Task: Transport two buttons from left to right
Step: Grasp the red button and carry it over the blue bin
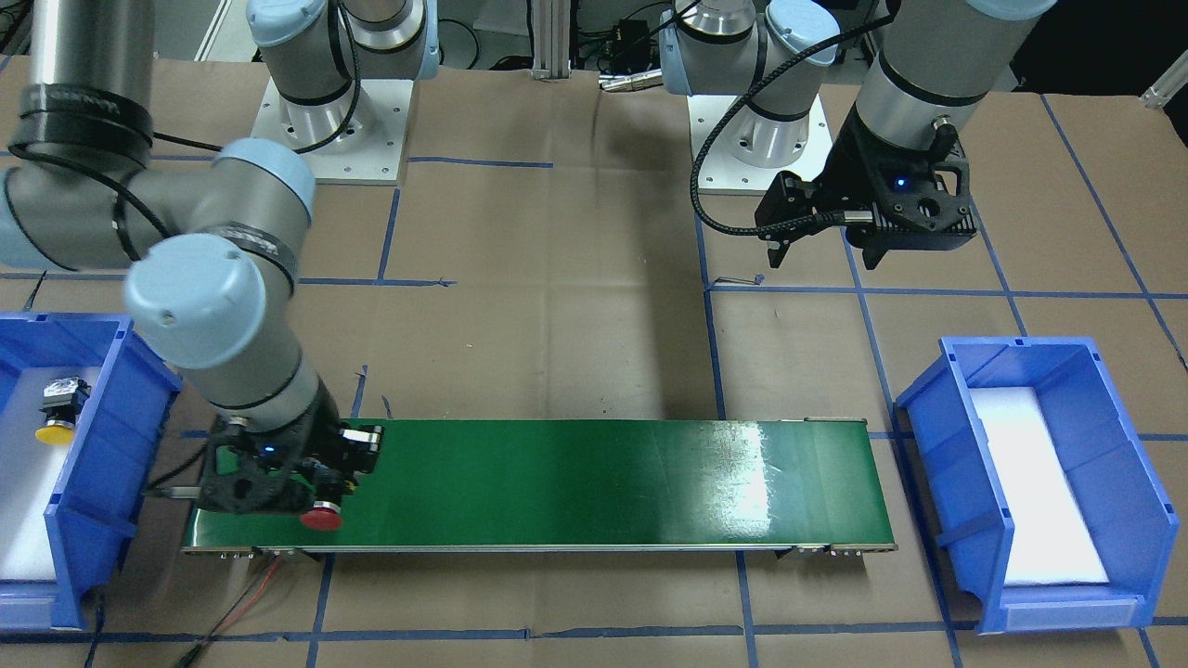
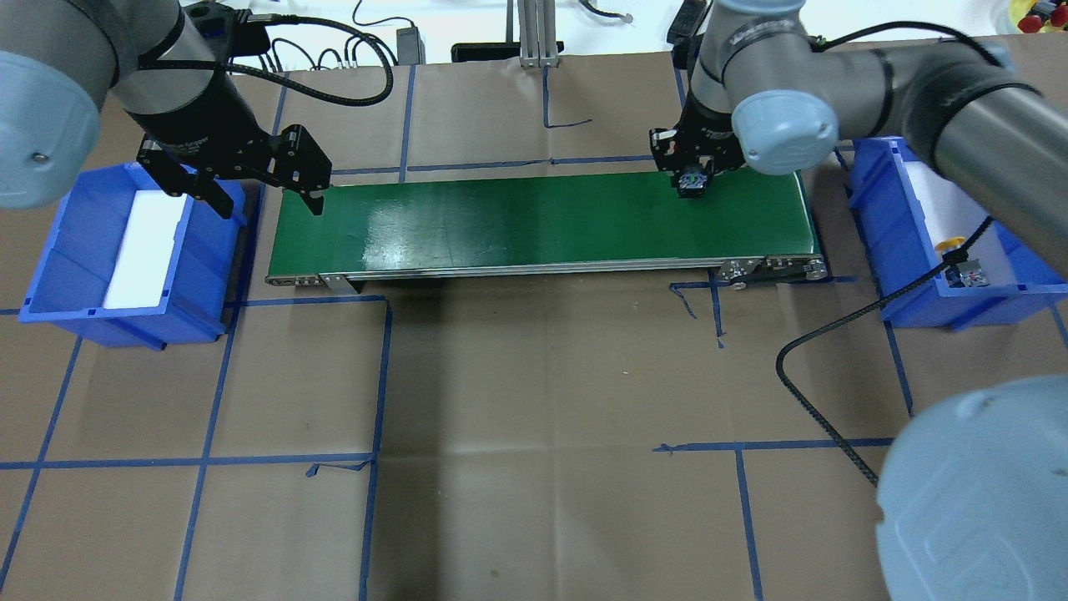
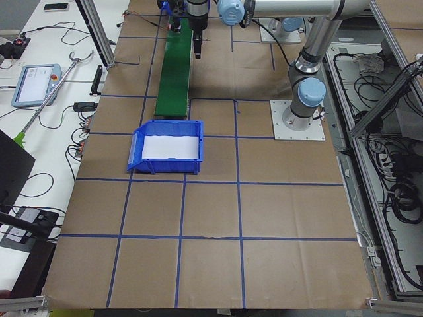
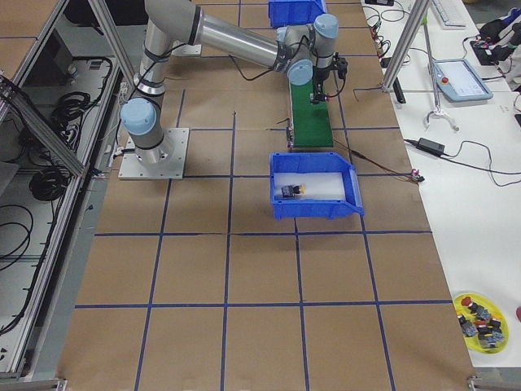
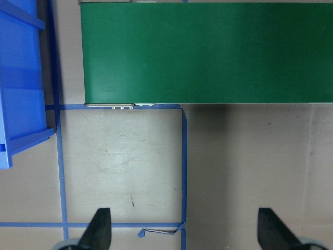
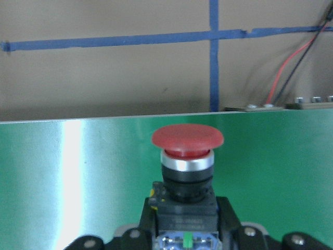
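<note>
My right gripper (image 1: 325, 489) is shut on the red button (image 6: 187, 139), gripping its grey-white block with the cap pointing outward. It holds the button low over the green conveyor belt (image 1: 594, 482), at the belt's end on my right (image 2: 691, 179); I cannot tell if the button touches the belt. The yellow button (image 1: 58, 414) lies on its side in the blue bin (image 1: 111, 436) on my right, also seen from overhead as the yellow button (image 2: 959, 259). My left gripper (image 2: 269, 203) hangs open and empty above the table beside the belt's other end; its fingertips (image 5: 101, 229) stand wide apart.
The blue bin (image 2: 58, 275) on my left holds only a white foam pad (image 2: 146, 246). Red and black wires (image 1: 251, 594) trail from the belt's end near my right gripper. A black cable (image 2: 834, 342) hangs from my right arm. Blue tape lines grid the brown table.
</note>
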